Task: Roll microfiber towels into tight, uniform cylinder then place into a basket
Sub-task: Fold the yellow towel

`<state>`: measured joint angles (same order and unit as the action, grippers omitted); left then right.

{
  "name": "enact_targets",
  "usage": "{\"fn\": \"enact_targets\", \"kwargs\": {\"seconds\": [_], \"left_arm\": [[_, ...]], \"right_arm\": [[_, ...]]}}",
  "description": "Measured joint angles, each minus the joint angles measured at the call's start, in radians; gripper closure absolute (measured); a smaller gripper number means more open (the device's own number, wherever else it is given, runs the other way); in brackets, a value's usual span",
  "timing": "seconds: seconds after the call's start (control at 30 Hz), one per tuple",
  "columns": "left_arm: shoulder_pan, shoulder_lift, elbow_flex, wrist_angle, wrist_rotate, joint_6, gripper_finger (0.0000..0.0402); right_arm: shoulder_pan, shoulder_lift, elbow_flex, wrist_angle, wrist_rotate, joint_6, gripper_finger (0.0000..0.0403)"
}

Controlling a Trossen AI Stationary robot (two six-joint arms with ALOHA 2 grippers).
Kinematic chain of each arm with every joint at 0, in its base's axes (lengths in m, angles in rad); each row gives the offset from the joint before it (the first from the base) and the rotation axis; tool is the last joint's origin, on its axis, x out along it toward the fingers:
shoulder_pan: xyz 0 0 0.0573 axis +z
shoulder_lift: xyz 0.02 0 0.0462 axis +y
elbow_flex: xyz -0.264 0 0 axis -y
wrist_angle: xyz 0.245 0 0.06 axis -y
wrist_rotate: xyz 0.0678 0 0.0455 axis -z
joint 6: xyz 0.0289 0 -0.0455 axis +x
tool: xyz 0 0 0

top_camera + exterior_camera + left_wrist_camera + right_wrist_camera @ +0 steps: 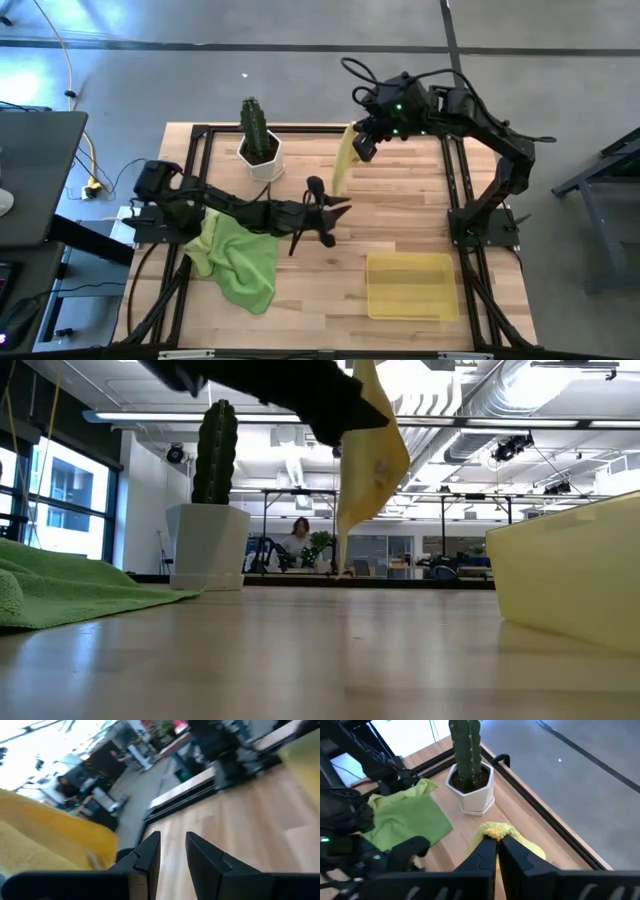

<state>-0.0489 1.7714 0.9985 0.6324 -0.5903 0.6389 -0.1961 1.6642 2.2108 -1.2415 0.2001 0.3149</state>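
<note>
**Yellow towel dangling above the bench as two arms are preparing to roll it**

The right gripper (497,851) is pinching a top corner of the yellow towel (343,160) between closed fingers, holding it in the air near the table's far edge, beside the cactus pot (261,156). The left gripper (322,212) is hovering near the towel's lower end, its fingers parted and empty. The green towels (240,262) are lying in a crumpled heap at the table's left, and the basket (410,286) is sitting empty near the front right. To do this step well, the left arm should probably catch the hanging lower corner so the pair can spread the cloth flat and square on the wood before rolling; a creased start would likely give a loose, uneven cylinder.
</note>
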Motion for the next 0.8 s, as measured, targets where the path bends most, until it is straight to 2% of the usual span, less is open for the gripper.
{"fn": "enact_targets", "kwargs": {"seconds": [0.17, 0.4, 0.5, 0.6, 0.7, 0.8], "left_arm": [[0.048, 0.032, 0.0, 0.108, -0.176, 0.028, 0.0319], [0.096, 0.028, 0.0, 0.128, -0.607, 0.057, 0.0319], [0.101, 0.026, 0.0, 0.128, -0.749, 0.103, 0.0319], [0.075, 0.026, 0.0, 0.122, -0.762, 0.145, 0.0319], [0.022, 0.026, 0.0, 0.12, -0.685, 0.185, 0.0319], [-0.029, 0.026, 0.0, 0.12, -0.597, 0.202, 0.0319]], "right_arm": [[0.017, 0.0, 0.0, -0.013, 0.0, 0.0, 0.0403], [0.044, 0.0, 0.0, -0.052, -0.001, 0.0, 0.0403], [0.049, 0.0, -0.001, -0.072, -0.001, 0.0, 0.0403], [0.049, 0.0, -0.001, -0.084, -0.001, -0.001, 0.0403], [0.042, 0.0, -0.001, -0.09, 0.005, -0.001, 0.0403], [0.039, 0.0, -0.001, -0.118, 0.075, -0.001, 0.0403]]}}
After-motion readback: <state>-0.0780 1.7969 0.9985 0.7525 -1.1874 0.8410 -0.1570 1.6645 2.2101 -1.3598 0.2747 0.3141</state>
